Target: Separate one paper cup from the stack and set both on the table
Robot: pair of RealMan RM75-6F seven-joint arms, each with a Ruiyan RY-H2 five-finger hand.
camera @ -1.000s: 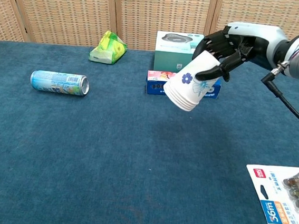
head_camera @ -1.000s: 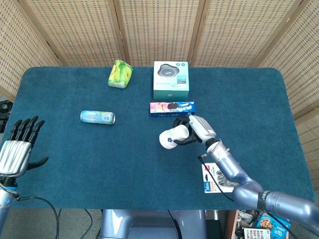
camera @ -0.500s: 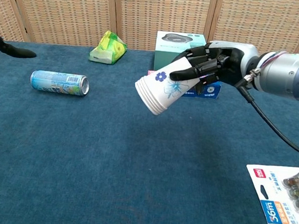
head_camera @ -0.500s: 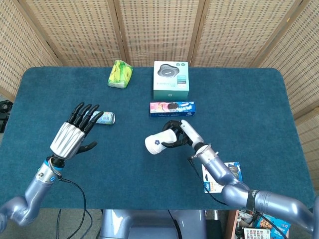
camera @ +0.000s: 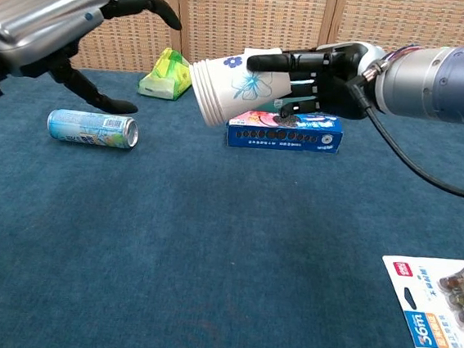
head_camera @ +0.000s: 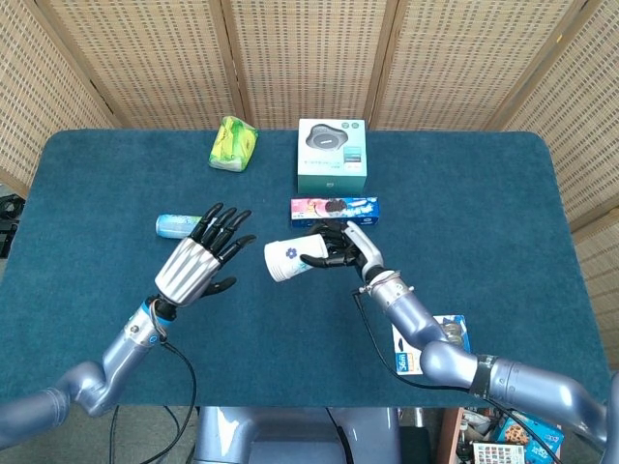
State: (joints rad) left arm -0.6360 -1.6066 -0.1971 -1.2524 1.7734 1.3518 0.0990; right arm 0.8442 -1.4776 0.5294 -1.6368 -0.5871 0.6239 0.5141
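Lying sideways in the right hand [camera: 324, 72], the cup stack [camera: 236, 88] points its mouth leftward.

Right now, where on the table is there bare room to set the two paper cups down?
Bare cloth lies in front of the cookie box, between the can and the blister pack. The far middle is crowded: tissue pack, teal box, cookie box. The right hand holds the cup stack over that free patch.
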